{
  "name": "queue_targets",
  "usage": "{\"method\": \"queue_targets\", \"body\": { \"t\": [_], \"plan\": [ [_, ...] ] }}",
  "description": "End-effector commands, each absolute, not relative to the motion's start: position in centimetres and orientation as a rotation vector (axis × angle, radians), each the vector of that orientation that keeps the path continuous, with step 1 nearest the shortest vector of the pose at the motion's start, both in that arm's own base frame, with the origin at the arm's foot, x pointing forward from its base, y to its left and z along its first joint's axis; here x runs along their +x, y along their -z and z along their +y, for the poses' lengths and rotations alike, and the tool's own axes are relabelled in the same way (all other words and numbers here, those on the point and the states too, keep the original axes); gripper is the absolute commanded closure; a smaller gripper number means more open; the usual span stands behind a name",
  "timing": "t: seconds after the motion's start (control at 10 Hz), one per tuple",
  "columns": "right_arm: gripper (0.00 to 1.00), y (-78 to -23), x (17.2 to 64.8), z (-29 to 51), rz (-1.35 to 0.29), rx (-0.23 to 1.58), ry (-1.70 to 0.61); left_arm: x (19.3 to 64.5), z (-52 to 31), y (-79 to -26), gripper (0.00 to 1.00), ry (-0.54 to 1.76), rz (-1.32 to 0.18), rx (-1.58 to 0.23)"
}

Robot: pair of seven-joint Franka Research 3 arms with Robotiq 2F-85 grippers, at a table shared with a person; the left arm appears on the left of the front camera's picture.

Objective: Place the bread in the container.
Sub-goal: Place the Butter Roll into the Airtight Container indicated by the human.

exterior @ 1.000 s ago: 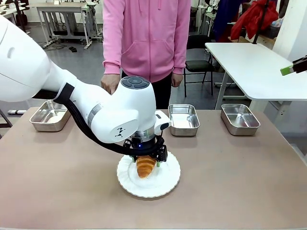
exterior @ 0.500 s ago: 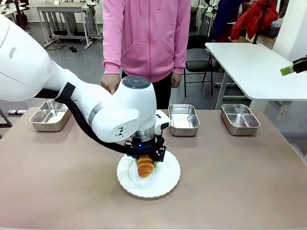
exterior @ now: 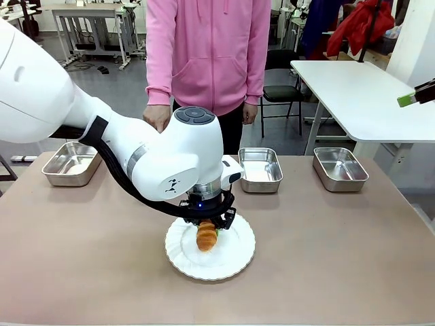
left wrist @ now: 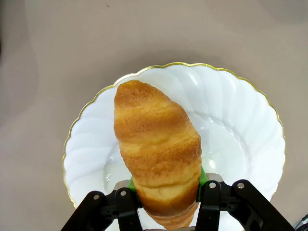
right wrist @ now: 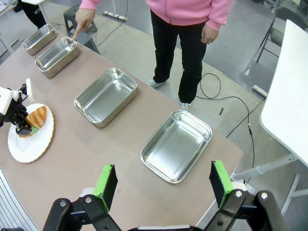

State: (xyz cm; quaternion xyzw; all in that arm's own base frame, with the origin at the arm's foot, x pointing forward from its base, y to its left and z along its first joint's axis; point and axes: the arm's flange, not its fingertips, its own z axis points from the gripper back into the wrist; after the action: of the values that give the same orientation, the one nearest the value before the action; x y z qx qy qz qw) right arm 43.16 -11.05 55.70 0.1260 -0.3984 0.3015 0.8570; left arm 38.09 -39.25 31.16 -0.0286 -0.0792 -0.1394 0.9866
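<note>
Lifting the bread (left wrist: 156,154) cleanly off the white plate (left wrist: 240,110) is the step in hand, judging by how things lie: the left gripper (left wrist: 166,192) has its jaws pinched on the loaf's near end, green pads pressed into both flanks, while the far tip reaches out over the plate's bowl. To do this well, I would raise it straight up before carrying it sideways, so the long overhanging end does not drag on the scalloped rim, and keep the squeeze gentle, since a soft crust is likely to dent or slip if it is pinched so near one tip. In the front view the left arm reaches in from the left side, its wrist turned down over the plate near the middle of the counter (exterior: 340,258), with the gripper pointing almost straight down at the loaf. The person (exterior: 207,54) stands at the far side with one hand (right wrist: 84,17) pointing down at a container (right wrist: 57,57) in the far row; that pan is probably the goal, though this is only a reading of the gesture. Two more steel pans (exterior: 259,170) (exterior: 340,168) sit farther to the right along the far edge. The right gripper (right wrist: 163,185) hangs high above the counter's right end, its jaws spread wide with nothing between them.
</note>
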Motion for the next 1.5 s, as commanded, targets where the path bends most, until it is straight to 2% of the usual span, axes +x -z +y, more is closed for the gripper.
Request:
{"method": "queue_targets", "body": {
  "t": [0.0,0.2,0.7,1.1,1.4],
  "plan": [
    [0.00,-55.7,43.3,-11.0,-0.853,0.282,-0.634,38.1,-39.3,-31.2,0.57,0.280,-0.159,-0.057],
    [0.00,-55.7,43.3,-11.0,-0.853,0.282,-0.634,39.4,-36.9,-35.0,0.58,0.271,-0.258,-0.028],
    [0.00,-55.7,43.3,-11.0,-0.853,0.282,-0.634,48.6,-29.2,-42.8,0.58,0.319,-0.233,-0.064],
    [0.00,-55.7,43.3,-11.0,-0.853,0.282,-0.634,53.8,-22.6,-43.5,0.58,0.293,-0.219,-0.098],
    [0.00,-55.7,43.3,-11.0,-0.853,0.282,-0.634,56.3,-20.3,-40.6,0.58,0.311,-0.241,-0.065]
  ]
}}
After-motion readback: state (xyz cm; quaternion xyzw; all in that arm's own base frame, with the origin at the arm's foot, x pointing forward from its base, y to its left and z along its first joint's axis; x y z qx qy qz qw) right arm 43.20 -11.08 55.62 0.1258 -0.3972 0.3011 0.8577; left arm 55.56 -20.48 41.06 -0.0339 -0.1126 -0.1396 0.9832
